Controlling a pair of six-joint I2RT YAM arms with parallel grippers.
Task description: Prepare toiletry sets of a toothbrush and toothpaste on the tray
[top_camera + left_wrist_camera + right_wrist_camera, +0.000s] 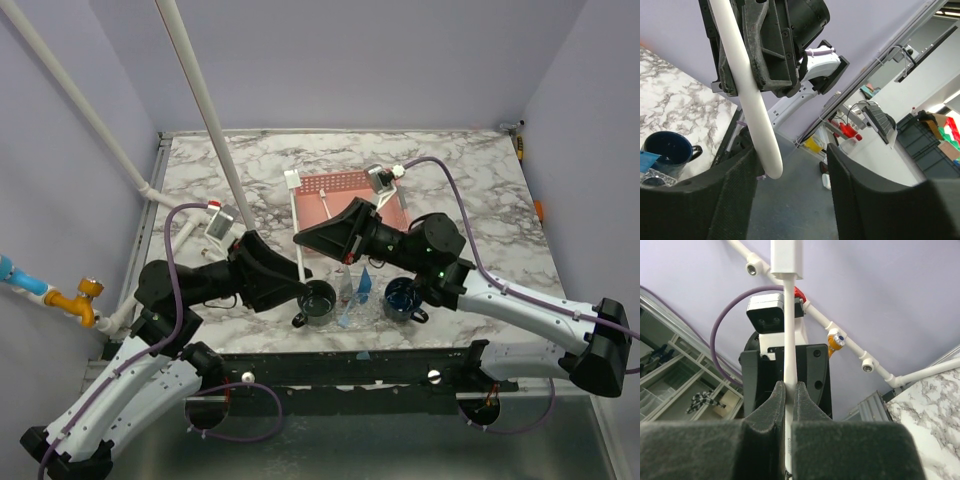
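My right gripper (pixel 298 240) (pixel 788 385) is shut on the shaft of a white toothbrush (pixel 295 210) (pixel 788 315), whose head points away from it. The handle end of the toothbrush (pixel 747 85) hangs between the fingers of my left gripper (pixel 300 296) (pixel 792 150). It lies against one pad, and the other pad stands apart, so those jaws are open. The clear tray (pixel 372 318) sits just beyond, between two mugs. A blue pack that looks like toothpaste (pixel 365 284) stands in it. A corner of the tray (pixel 655 177) shows at the lower left of the left wrist view.
A dark green mug and a dark blue mug (pixel 320 300) (pixel 403 297) flank the tray; one mug (pixel 667 150) shows in the left wrist view. A pink lattice basket (pixel 345 195) stands behind the grippers. White pipes (pixel 200 90) cross the left side. A black rail (pixel 350 365) runs along the table's near edge.
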